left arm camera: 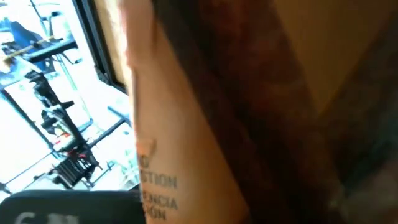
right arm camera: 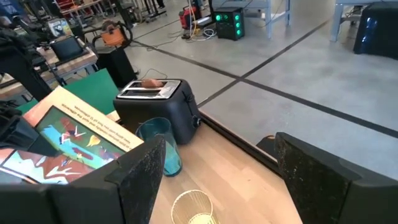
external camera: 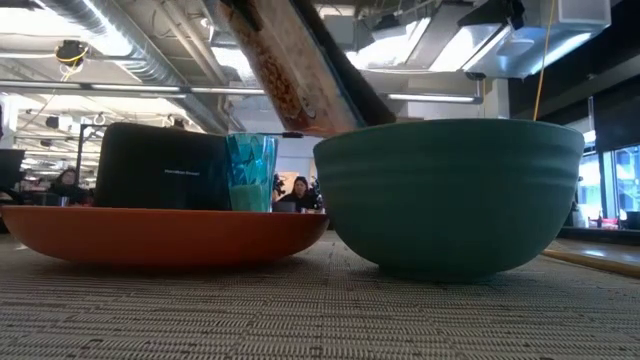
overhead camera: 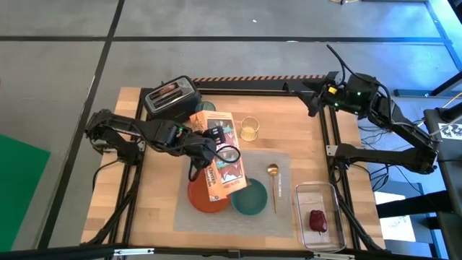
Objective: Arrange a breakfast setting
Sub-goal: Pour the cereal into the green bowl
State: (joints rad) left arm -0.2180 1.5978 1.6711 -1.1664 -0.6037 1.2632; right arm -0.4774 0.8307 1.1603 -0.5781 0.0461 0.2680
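Observation:
My left gripper (overhead camera: 214, 144) is shut on a printed cereal box (overhead camera: 222, 157) above the grey placemat (overhead camera: 289, 166). The box slants down in the low view (external camera: 290, 60), its lower end just over the teal bowl (external camera: 450, 190). The orange plate (overhead camera: 201, 198) lies beside the bowl (overhead camera: 251, 198) on the mat, with the gold spoon (overhead camera: 273, 186) to their right. A translucent green-blue cup (right arm camera: 158, 146) stands by the toaster. The toast (right arm camera: 151, 83) sticks out of the toaster's slot. The dark red fruit (overhead camera: 317, 220) lies in the tub. My right gripper (right arm camera: 217, 168) is open, at the far right. My left gripper holds the cereal box about the middle of its length (overhead camera: 216, 137), coming slanted down from the table's left; the gripper body hides the fingers' exact place. The box is lifted clear and tilted, its lower end (overhead camera: 234, 184) over the bowl and plate.
The black toaster (overhead camera: 172, 99) stands at the far left of the table. A pale yellowish cup (overhead camera: 249, 128) stands behind the mat. The clear plastic tub (overhead camera: 317, 196) sits at the near right. Black frame rails run along the far and right edges. People sit in the room behind.

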